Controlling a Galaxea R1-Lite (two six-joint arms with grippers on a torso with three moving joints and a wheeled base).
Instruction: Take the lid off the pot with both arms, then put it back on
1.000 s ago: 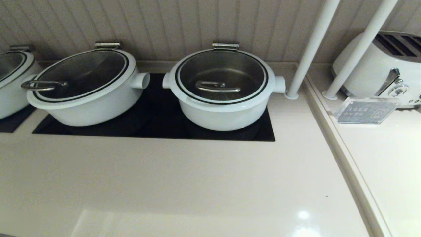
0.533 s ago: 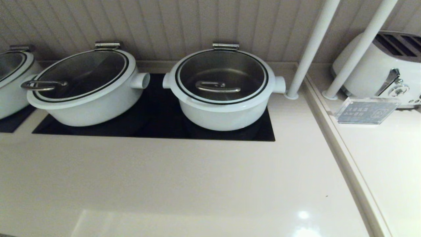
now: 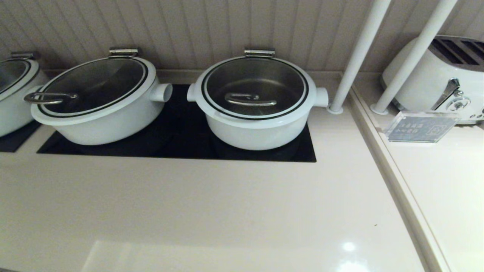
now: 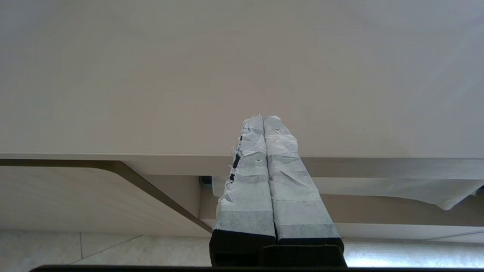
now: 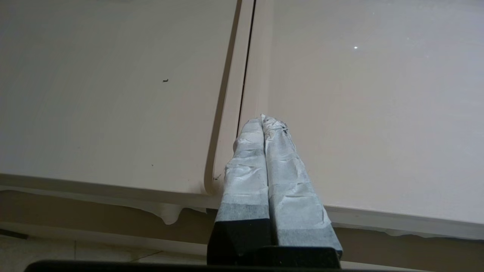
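Observation:
The white pot (image 3: 261,134) stands on the black cooktop (image 3: 181,128) in the middle of the head view, with its hinge bracket (image 3: 259,53) at the back. The glass lid (image 3: 255,85) lies closed on it, its bent steel bar handle (image 3: 250,99) at the centre. Neither arm shows in the head view. My left gripper (image 4: 263,118) is shut and empty, low at the counter's front edge. My right gripper (image 5: 261,118) is shut and empty, low at the front edge, over the seam between two counter slabs.
A wider white pot (image 3: 102,113) with an edge-handled lid (image 3: 49,98) stands to the left, a third pot (image 3: 15,94) at the far left. Two white poles (image 3: 359,53) rise at the right. A white toaster (image 3: 442,75) and a clear sign (image 3: 419,126) stand on the right counter.

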